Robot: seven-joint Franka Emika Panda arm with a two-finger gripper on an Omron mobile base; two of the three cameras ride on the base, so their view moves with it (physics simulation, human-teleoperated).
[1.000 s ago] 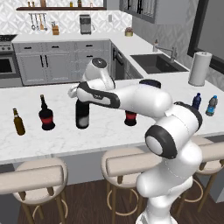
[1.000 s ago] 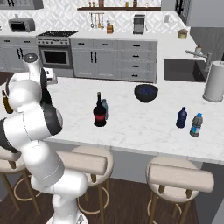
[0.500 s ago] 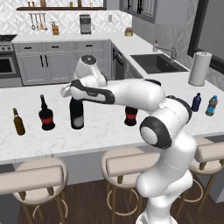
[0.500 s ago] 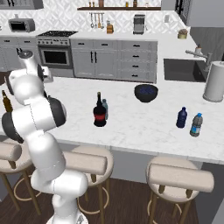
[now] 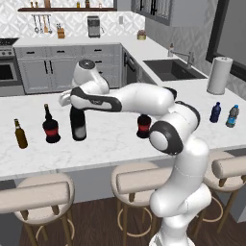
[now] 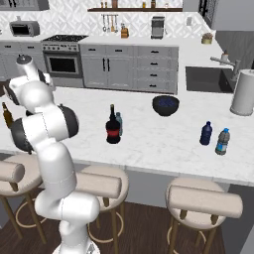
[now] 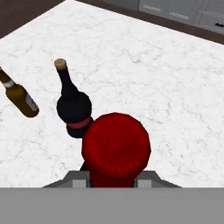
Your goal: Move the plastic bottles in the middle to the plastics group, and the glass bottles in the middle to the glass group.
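Wine bottle [image 5: 78, 124]: I held it upright by the neck, fingers pinching beneath its red top [image 7: 116, 146], base near the worktop [image 5: 110, 139], just right of the squat bottle [image 5: 49, 127] and amber bottle [image 5: 19, 134].

Even, bright rendered light is flooding the kitchen, with no glare. No shadows are pooling under the stools [image 5: 139, 180] or beside any bottle base. The red cap [image 7: 116, 148], at six o'clock in the hand view, is looking blurred and oversized.
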